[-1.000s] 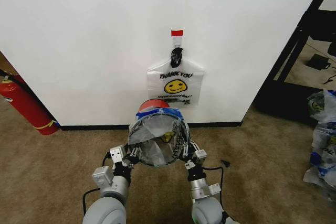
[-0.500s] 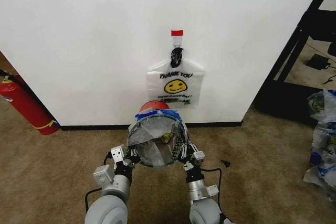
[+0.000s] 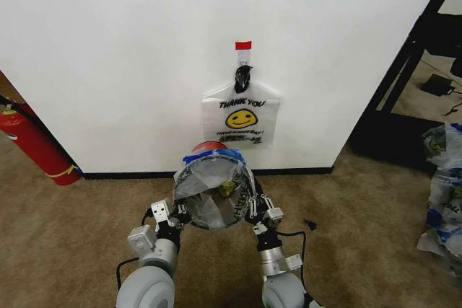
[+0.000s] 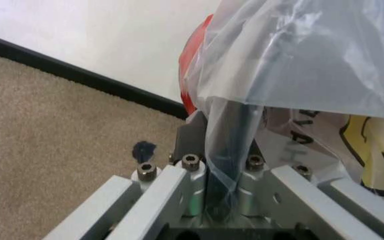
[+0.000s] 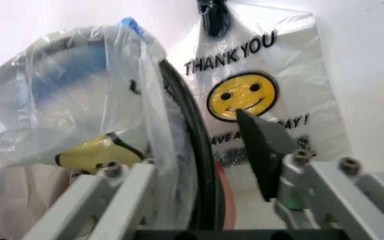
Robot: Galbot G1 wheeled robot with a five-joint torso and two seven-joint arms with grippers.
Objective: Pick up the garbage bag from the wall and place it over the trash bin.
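A white "THANK YOU" garbage bag [image 3: 242,115] [image 5: 259,90] with a yellow smiley hangs from a hook with red tape [image 3: 243,46] on the wall [image 3: 130,55]. Below it the black trash bin [image 3: 211,194] is tipped with its mouth toward me and its red base [image 3: 209,147] toward the wall. A translucent bag [image 4: 299,55] [image 5: 65,110] with blue and yellow print lines the bin. My left gripper [image 3: 172,216] [image 4: 222,200] is shut on the film-covered rim. The right gripper [image 3: 258,214] [image 5: 192,165] straddles the opposite rim [image 5: 195,165], its dark pad [image 5: 265,145] standing slightly off it.
A red fire extinguisher [image 3: 32,142] leans at the wall on the left. A black frame [image 3: 404,70] stands at the right, with filled plastic bags [image 3: 444,192] on the carpet beyond it. A black baseboard [image 4: 78,75] runs along the wall.
The bin has shifted slightly left and its mouth has tipped a little more toward me. Only the left gripper moved with it. The bag on the wall has not moved.
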